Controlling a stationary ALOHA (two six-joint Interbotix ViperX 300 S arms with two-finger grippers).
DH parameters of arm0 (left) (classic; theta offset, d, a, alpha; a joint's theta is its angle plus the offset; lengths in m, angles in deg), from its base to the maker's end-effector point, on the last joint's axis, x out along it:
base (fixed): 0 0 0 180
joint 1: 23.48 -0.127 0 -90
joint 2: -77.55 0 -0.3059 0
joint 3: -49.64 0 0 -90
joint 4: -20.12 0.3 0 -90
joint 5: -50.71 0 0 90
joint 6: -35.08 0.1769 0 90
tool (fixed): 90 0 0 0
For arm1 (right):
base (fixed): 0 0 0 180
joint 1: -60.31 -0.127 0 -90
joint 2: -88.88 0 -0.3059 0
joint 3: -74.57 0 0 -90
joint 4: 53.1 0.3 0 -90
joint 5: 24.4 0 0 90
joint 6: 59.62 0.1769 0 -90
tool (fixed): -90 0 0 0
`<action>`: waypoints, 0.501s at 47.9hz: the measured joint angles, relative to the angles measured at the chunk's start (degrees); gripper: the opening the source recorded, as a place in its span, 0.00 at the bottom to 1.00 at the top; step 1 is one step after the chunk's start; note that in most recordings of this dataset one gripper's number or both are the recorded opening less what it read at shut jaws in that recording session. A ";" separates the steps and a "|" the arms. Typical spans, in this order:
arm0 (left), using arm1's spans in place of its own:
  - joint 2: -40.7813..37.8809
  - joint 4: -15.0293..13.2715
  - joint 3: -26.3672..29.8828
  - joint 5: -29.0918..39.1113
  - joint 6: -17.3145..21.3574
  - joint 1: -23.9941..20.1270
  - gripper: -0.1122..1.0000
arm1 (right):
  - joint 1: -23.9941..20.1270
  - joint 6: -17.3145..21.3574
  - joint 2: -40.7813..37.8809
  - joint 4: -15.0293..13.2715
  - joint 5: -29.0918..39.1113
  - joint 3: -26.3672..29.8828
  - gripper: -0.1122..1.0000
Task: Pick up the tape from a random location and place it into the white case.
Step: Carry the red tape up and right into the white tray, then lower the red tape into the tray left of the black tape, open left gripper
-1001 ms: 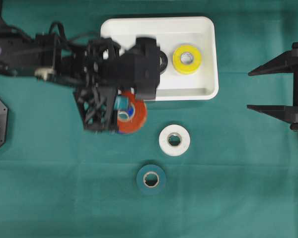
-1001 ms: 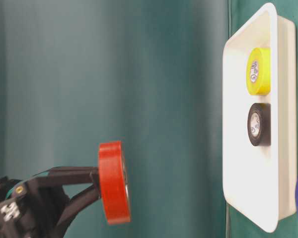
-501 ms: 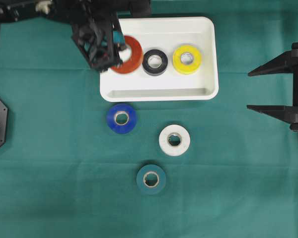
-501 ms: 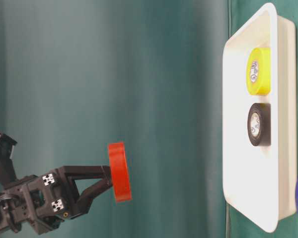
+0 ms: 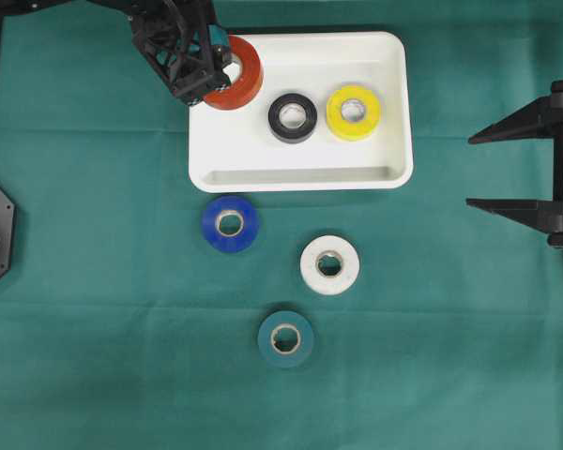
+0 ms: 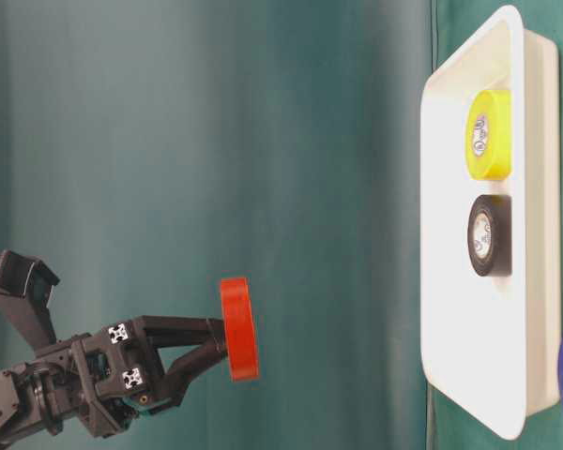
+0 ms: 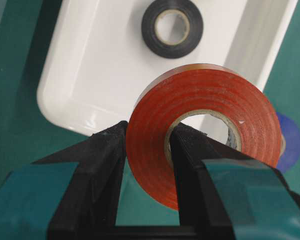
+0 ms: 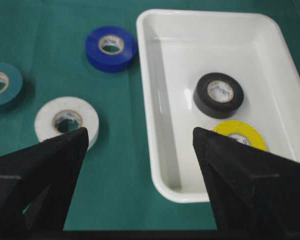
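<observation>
Swinging away from the blue roll [image 5: 230,224], the left gripper [image 5: 218,71] now hangs above the white case [image 5: 391,112], clamped on the red tape [image 5: 236,73]; the right gripper [image 5: 514,170] waits, jaws spread.

White case [image 5: 394,112] floor is bare left of black roll [image 5: 293,117].

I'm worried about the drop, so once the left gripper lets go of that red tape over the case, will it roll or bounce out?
Probably not. The red tape hangs flat, so it should land flat. The case has a raised rim that would likely stop any skid. It looks stiff and light.
</observation>
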 measured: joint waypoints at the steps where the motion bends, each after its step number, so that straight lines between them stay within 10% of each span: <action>1: 0.00 0.00 0.00 0.00 0.00 -0.09 0.29 | 0.00 0.00 0.00 0.00 0.00 0.00 0.86; 24: 0.00 -0.09 -0.44 0.00 0.09 -0.09 0.29 | 0.00 -0.09 0.00 0.18 0.00 0.00 0.86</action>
